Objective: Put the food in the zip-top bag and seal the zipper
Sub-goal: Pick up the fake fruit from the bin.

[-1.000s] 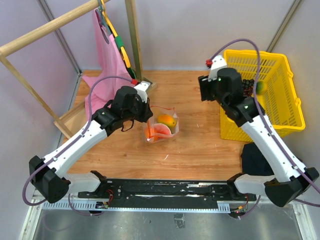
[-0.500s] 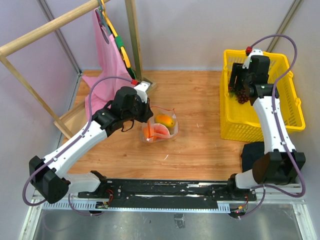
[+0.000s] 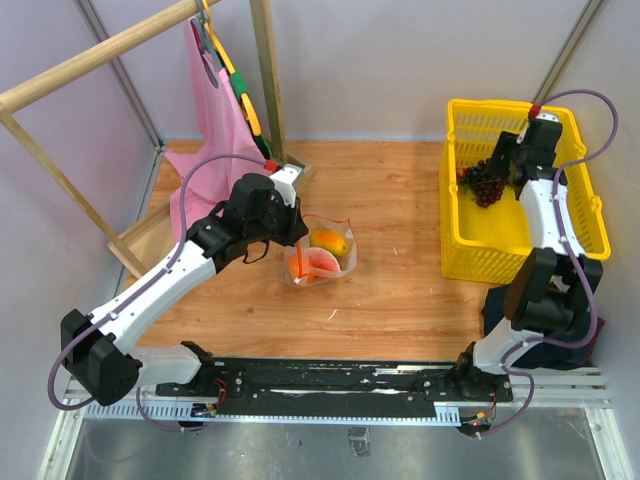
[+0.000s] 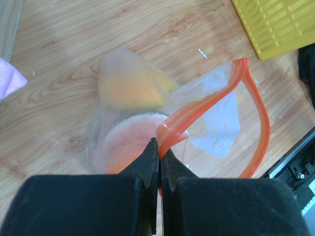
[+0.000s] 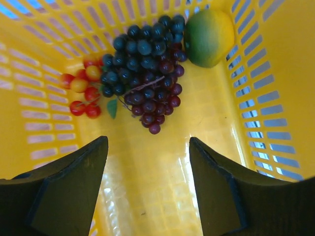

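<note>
The clear zip-top bag (image 3: 322, 256) lies mid-table with its mouth open; a yellow-orange mango (image 3: 332, 241) and a red watermelon slice (image 3: 316, 262) are inside. My left gripper (image 4: 160, 147) is shut on the bag's orange-red zipper strip (image 4: 197, 109). The mango (image 4: 130, 88) and watermelon slice (image 4: 130, 147) show through the plastic. My right gripper (image 5: 147, 147) is open above the floor of the yellow basket (image 5: 147, 196), just short of the dark purple grape bunch (image 5: 146, 64). A green-and-yellow mango (image 5: 209, 37) lies beside the grapes. The grapes (image 3: 485, 186) also show in the top view.
Small red and yellow cherries (image 5: 81, 91) lie left of the grapes in the basket (image 3: 575, 220). A pink cloth (image 3: 210, 130) hangs from a wooden rack (image 3: 100, 55) at the back left. A dark object (image 3: 505, 310) sits near the basket's front.
My right arm swung from beside the basket to the right and reached down inside it, over the grapes. The left gripper and bag stayed still.
</note>
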You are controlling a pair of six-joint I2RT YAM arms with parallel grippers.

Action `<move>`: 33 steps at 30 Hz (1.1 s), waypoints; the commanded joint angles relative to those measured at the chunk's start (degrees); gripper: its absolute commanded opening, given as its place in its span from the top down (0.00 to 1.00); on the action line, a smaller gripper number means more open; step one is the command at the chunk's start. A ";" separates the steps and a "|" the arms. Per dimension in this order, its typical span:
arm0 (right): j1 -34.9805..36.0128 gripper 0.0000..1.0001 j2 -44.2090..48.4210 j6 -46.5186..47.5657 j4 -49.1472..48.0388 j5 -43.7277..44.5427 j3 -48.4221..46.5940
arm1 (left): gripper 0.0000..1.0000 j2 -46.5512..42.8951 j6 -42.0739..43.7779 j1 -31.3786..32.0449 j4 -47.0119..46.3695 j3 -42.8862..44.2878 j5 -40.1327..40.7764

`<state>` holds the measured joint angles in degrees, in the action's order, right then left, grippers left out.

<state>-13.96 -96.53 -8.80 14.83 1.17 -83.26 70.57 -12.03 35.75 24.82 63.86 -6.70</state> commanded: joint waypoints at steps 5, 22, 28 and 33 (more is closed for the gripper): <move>-1.92 0.31 -11.88 -3.31 -3.00 -3.74 -3.85 | 1.00 0.90 0.12 -0.72 -1.90 -0.40 -1.38; -1.97 0.43 -27.21 -3.30 0.63 -4.32 -9.77 | 1.00 1.07 0.09 -1.12 -1.88 -0.59 -1.56; -2.17 0.45 -30.41 -3.21 1.52 -2.86 -11.02 | 1.00 0.82 0.08 -1.21 -1.89 -0.66 -1.64; -2.48 0.52 -31.68 -4.02 2.05 -3.45 -12.13 | 1.00 0.69 0.10 -1.20 -1.98 -0.78 -1.82</move>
<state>-15.42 -125.14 -11.70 14.83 -2.96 -94.08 71.44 -12.03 35.00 24.08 63.83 -7.68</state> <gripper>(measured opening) 0.508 0.011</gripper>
